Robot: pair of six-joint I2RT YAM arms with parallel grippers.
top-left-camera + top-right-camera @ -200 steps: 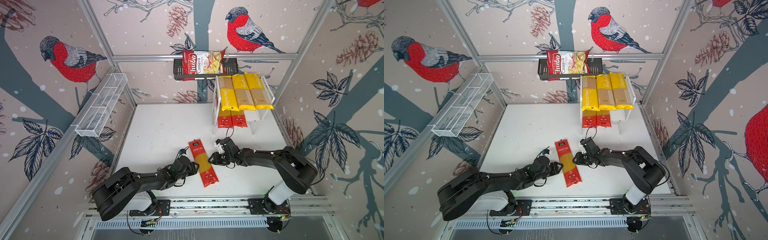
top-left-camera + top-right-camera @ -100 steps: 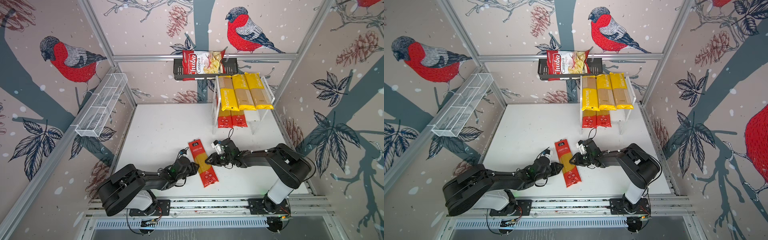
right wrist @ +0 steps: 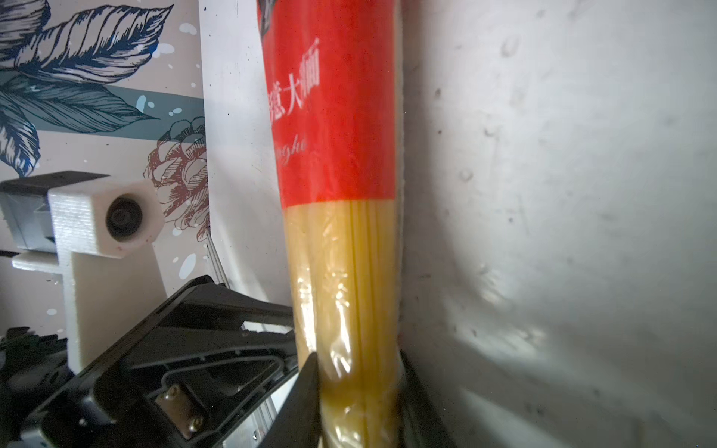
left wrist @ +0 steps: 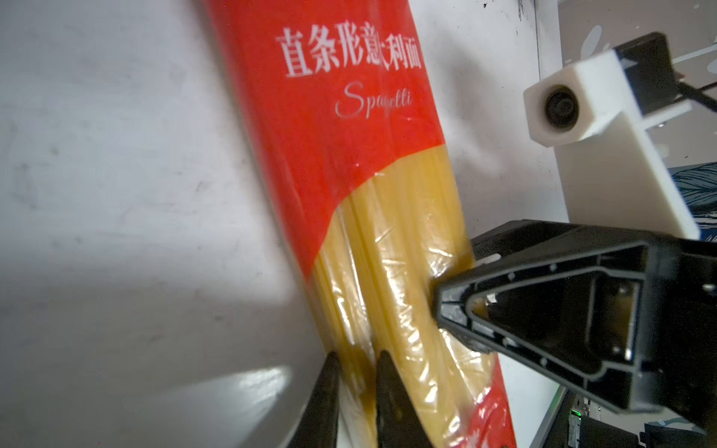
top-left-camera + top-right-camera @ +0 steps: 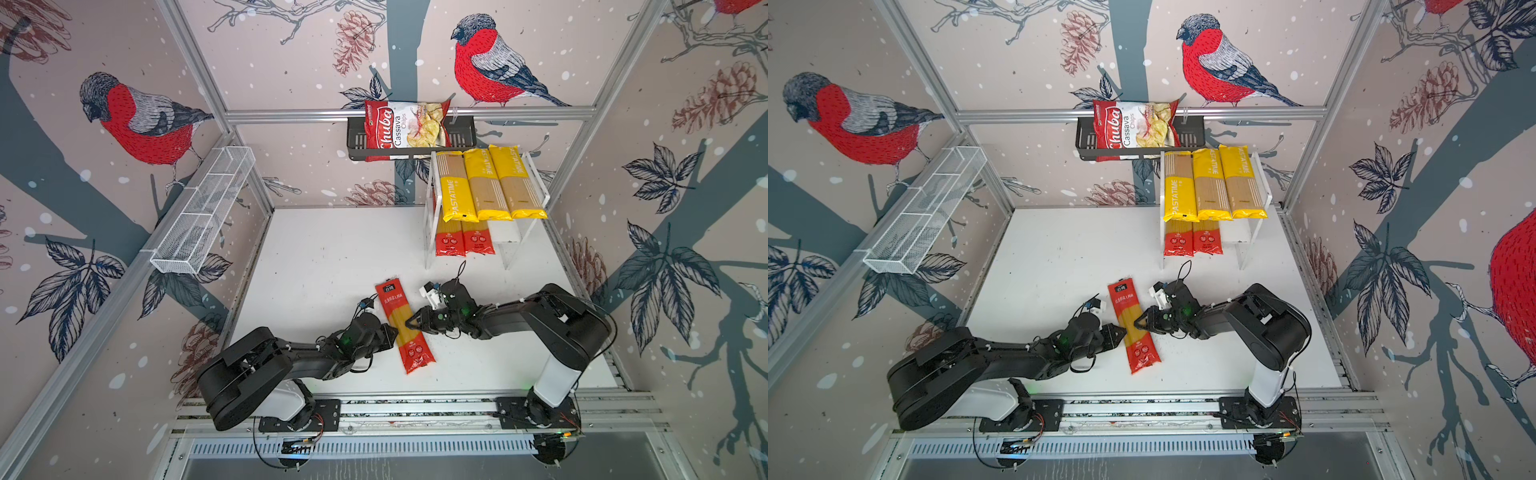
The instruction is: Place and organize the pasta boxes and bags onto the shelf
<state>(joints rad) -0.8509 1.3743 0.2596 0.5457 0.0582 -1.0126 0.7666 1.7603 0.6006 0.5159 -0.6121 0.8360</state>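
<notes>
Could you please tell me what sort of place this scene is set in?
Most likely a robot test cell staged as a pantry: a metal frame with bird wallpaper, two robot arms bolted to a rail, and a small white shelf stocked with spaghetti packs.

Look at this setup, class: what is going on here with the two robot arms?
Both arms are handling one red spaghetti pack on the table. The left end effector is shut on one long edge, and the right end effector grips the opposite edge. On the shelf, three yellow packs fill the top tier and two red packs sit below.
</notes>
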